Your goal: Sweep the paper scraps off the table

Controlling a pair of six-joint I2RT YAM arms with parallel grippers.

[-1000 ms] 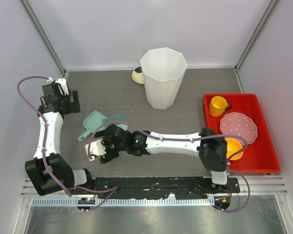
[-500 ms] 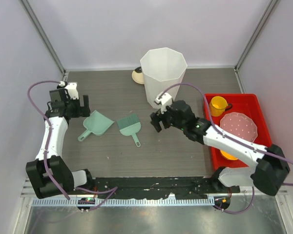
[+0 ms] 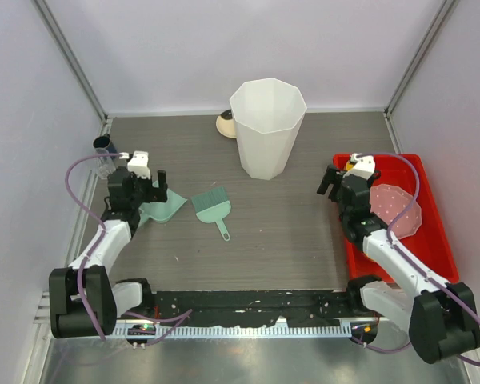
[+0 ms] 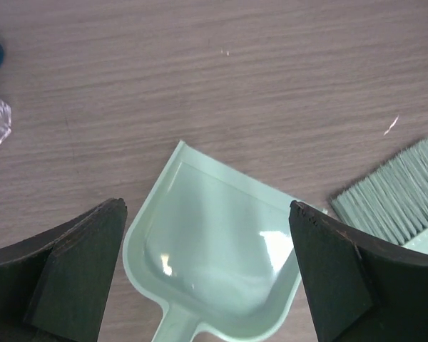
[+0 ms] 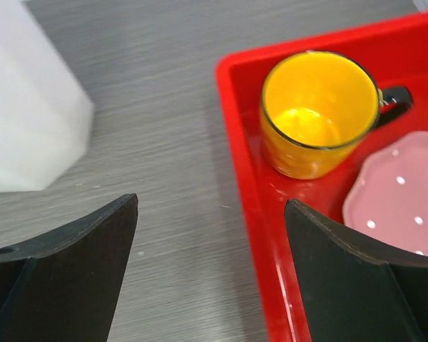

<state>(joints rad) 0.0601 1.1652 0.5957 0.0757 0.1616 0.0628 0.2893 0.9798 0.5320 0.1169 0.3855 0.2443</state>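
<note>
The paper scraps are out of view; only tiny white flecks [image 4: 391, 127] lie on the dark wood-grain table [image 3: 288, 232]. A pale green dustpan [image 3: 166, 206] lies flat at the left, and my left gripper [image 3: 154, 192] hovers just over it. In the left wrist view that gripper [image 4: 207, 206] is open, its fingers astride the empty dustpan [image 4: 214, 242]. A green hand brush [image 3: 212, 209] lies loose beside the pan. My right gripper [image 3: 334, 184] stands open and empty by the left rim of the red tray [image 3: 432, 268].
A tall white bin [image 3: 266, 128] stands at the back centre with a beige object [image 3: 223, 122] behind it. The tray holds a yellow cup [image 5: 317, 117] and a pink dotted plate [image 3: 400, 210]. A small clear bottle [image 3: 104, 154] stands at the left wall.
My right arm has swung from the near left of the table across to the tray's left rim. My left gripper has moved right and down to above the dustpan.
</note>
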